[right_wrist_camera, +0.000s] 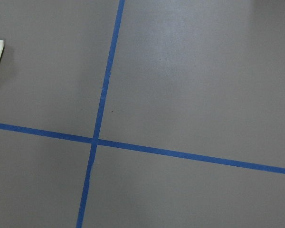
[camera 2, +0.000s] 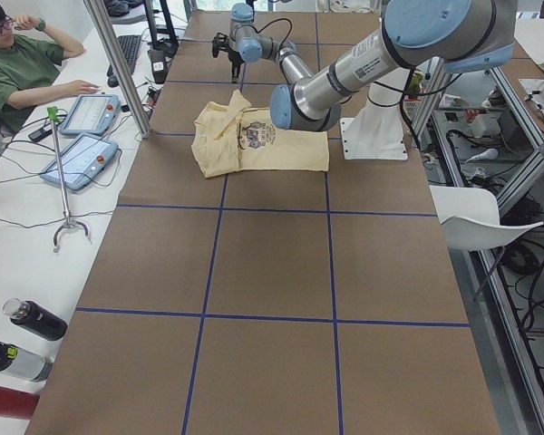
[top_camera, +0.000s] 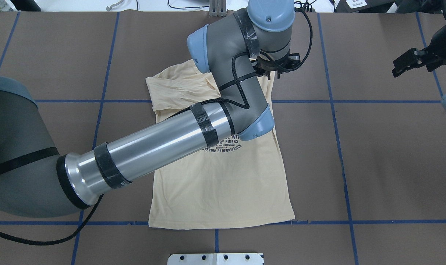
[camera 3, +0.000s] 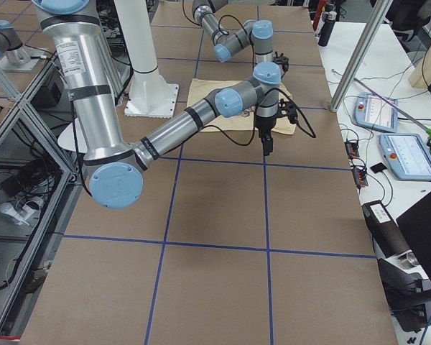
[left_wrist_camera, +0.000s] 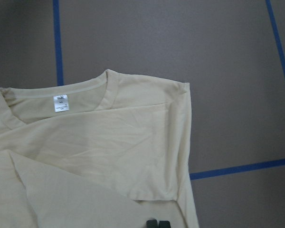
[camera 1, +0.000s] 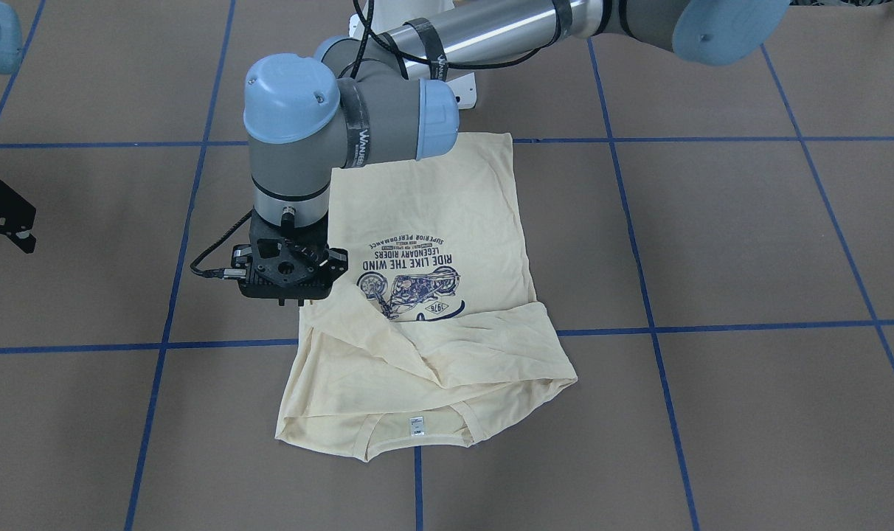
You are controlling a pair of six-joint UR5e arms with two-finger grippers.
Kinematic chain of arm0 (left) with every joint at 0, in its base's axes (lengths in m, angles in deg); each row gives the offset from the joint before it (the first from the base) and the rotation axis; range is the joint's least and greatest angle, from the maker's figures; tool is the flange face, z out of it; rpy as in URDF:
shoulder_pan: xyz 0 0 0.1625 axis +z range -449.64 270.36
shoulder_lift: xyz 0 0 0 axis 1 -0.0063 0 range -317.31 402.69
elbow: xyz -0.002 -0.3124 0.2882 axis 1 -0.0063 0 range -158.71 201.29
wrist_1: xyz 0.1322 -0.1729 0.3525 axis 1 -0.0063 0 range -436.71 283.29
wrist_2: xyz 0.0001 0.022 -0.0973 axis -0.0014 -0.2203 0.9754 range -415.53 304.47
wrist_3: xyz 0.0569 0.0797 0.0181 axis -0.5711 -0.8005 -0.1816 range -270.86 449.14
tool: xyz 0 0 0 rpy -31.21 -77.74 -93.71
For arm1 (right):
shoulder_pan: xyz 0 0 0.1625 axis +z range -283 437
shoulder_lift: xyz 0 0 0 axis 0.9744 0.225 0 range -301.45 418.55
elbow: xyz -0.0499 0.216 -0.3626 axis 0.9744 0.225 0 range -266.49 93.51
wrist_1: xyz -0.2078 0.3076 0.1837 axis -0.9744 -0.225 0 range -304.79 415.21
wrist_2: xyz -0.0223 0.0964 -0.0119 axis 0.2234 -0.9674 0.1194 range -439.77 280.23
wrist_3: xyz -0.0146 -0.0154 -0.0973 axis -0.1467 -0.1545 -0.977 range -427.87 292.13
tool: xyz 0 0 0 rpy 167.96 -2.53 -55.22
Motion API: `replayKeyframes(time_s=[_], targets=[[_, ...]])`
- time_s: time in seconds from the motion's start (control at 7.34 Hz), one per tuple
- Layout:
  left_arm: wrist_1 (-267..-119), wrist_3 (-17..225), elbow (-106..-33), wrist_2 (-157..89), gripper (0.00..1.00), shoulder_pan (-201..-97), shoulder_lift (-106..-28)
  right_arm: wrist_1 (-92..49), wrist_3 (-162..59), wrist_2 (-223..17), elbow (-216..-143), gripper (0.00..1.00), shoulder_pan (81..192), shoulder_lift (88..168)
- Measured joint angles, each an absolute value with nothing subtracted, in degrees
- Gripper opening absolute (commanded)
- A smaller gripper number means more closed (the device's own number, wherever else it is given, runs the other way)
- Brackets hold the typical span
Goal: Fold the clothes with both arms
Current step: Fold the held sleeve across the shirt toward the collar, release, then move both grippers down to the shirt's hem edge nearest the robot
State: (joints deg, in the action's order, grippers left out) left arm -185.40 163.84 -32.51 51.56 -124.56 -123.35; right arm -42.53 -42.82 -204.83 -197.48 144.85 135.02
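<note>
Exterior front-facing shows label (camera 1: 416, 425); overhead hides it.

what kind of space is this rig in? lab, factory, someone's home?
Probably a robotics lab or data-collection cell: a brown table gridded with blue tape, two touch-screen pendants on the side bench, and a person seated beside it.

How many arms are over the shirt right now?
1. The left arm reaches across the shirt, with the left gripper near the shirt's edge. The right arm is off to the side, with the right gripper over bare table.
</note>
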Motion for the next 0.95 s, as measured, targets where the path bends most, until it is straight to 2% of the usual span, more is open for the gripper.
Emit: replayKeyframes(time_s=[0.27,0.41,0.68,0.95], targets=[[-186.55,162.85,-32.54,51.44,1.0,-124.38,-123.38,-42.53,-42.82,-204.83,-197.42,1.0,144.77,134.96],[-186.24,159.89,-35.14,51.53,1.0,-124.4,-121.4,-42.51,-42.41,-204.83,-197.49,1.0,144.69,134.89],[-185.91,152.75,-50.38,51.85,1.0,-124.49,-109.22,-38.2,-34.86,-204.23,-197.6,1.0,141.64,134.39],[-185.74,147.85,-66.31,51.93,1.0,-124.52,-94.47,-29.51,-16.93,-197.94,-197.79,1.0,131.21,133.8]])
